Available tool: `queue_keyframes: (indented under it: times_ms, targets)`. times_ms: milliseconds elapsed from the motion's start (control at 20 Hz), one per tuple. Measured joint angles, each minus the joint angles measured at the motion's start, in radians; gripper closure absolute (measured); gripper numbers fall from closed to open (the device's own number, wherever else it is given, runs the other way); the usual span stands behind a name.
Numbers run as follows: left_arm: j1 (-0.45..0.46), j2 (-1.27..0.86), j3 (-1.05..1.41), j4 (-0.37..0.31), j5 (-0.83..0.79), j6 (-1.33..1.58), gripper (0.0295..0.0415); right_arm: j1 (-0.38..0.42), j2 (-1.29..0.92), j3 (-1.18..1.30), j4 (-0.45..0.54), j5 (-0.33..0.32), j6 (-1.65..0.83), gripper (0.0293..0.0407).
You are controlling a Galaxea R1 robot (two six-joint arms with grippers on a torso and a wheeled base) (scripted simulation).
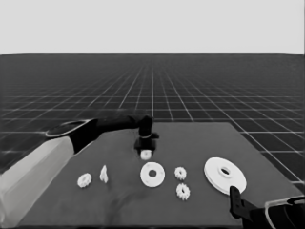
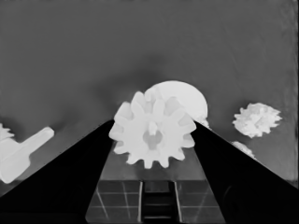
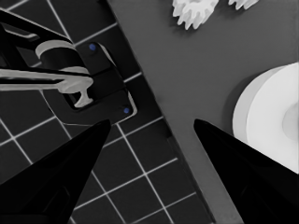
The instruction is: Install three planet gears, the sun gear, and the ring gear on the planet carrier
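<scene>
My left gripper (image 1: 145,143) reaches over the middle of the table and is shut on a small toothed planet gear (image 1: 146,154). In the left wrist view that gear (image 2: 153,135) sits between my two fingers, with the planet carrier (image 2: 187,98) partly hidden behind it. The carrier, the smaller round part (image 1: 152,174), lies flat just in front of the held gear. The ring gear, the larger round part (image 1: 225,175), lies at the right. My right gripper (image 1: 234,198) waits open at the table's front right corner, near the larger part (image 3: 275,116).
Two loose gears (image 1: 180,172) (image 1: 182,191) lie between the two round parts. A third gear (image 1: 84,180) and a thin white piece (image 1: 103,174) lie at the left. Dark machinery (image 3: 79,84) shows past the table edge in the right wrist view.
</scene>
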Motion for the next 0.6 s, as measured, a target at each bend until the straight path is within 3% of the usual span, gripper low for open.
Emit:
queue_keyframes:
  times_ms: [200, 350, 600]
  targets:
    - [0.000, 0.031, -0.039, 0.000, 0.000, 0.005, 0.0398, 0.000, 0.000, 0.000, 0.000, 0.000, 0.000, 0.0315]
    - [0.117, 0.061, -0.129, 0.102, -0.054, 0.054, 0.0398, 0.000, 0.000, 0.000, 0.000, 0.000, 0.000, 0.0315]
    - [0.142, 0.073, -0.163, 0.124, -0.072, 0.071, 0.0398, 0.000, 0.000, 0.000, 0.000, 0.000, 0.000, 0.0315]
